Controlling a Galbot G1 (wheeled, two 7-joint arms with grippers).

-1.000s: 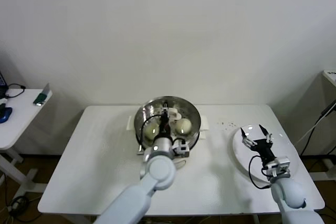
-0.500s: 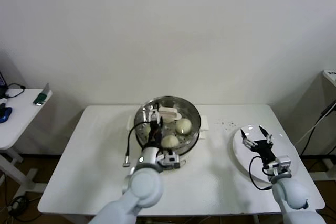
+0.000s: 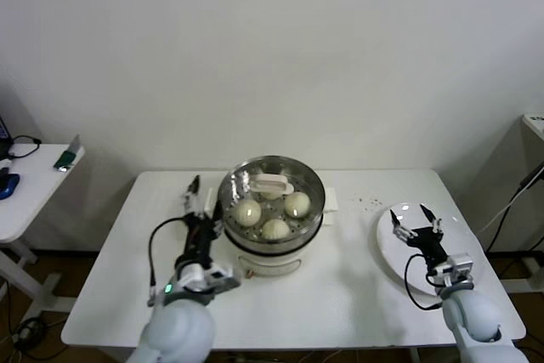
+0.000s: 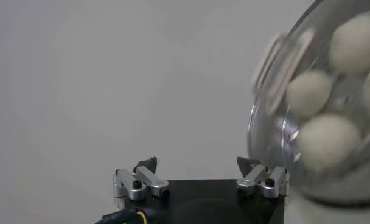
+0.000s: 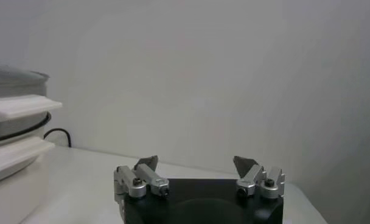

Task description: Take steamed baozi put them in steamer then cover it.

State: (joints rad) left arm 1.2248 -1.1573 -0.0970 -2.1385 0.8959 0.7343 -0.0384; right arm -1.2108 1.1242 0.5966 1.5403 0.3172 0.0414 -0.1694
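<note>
White wall fills the far side of the scene, and a white tabletop carries the work in front of us. Our left pincer hangs over the tabletop just left of the steamer, its fingers spread wide with nothing between them; in the left wrist view the left pincer shows both fingertips well apart, touching nothing. Our right pincer sits over the white plate at the right side of the tabletop, likewise released and empty (the right wrist view shows its fingers parted around bare air, with the right pincer aimed across the tabletop towards the wall).

We count one steamer, standing at the middle of the tabletop towards the far edge on its cream-white base. The cover lies on it, one clear lid with one white oblong handle at its centre. Through the glass we count four steamed baozi; the handle sits over the far part of the pot, and the fourth lies partly under it. In the left wrist view the buns show blurred through the lid. One plate lies on the tabletop, and a small side table stands at the far left.
</note>
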